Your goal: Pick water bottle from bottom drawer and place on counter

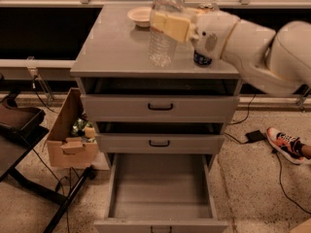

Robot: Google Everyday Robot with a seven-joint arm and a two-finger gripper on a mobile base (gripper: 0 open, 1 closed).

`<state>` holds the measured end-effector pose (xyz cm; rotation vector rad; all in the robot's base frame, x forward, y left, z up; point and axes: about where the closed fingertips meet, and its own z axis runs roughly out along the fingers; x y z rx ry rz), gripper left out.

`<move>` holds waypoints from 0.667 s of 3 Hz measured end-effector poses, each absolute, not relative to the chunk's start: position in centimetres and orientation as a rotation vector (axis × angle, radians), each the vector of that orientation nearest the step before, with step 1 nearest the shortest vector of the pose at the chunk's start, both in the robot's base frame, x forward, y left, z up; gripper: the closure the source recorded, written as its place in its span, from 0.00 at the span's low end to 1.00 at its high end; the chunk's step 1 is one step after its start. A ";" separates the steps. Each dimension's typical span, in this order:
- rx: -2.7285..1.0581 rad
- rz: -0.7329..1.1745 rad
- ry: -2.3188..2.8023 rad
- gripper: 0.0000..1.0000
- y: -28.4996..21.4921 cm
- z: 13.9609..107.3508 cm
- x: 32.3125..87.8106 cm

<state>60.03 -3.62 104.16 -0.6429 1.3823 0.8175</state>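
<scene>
My gripper (167, 24) is shut on the water bottle (163, 42), a clear plastic bottle held upright. Its base is over the counter (114, 47), near the middle front; I cannot tell whether it touches. My white arm (252, 45) reaches in from the right. The bottom drawer (160, 191) is pulled open and nothing shows inside it.
A white bowl (139, 15) sits at the back of the counter. A blue soda can (201, 58) stands behind my wrist, mostly hidden, with another can's top (207, 6) behind. A cardboard box (73, 132) stands left of the cabinet. A shoe (286, 143) and cables lie on the floor at right.
</scene>
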 end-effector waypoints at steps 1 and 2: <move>-0.590 0.820 1.421 1.00 -3.8 106.4 64.9; -0.568 0.876 1.453 1.00 -0.7 105.4 72.5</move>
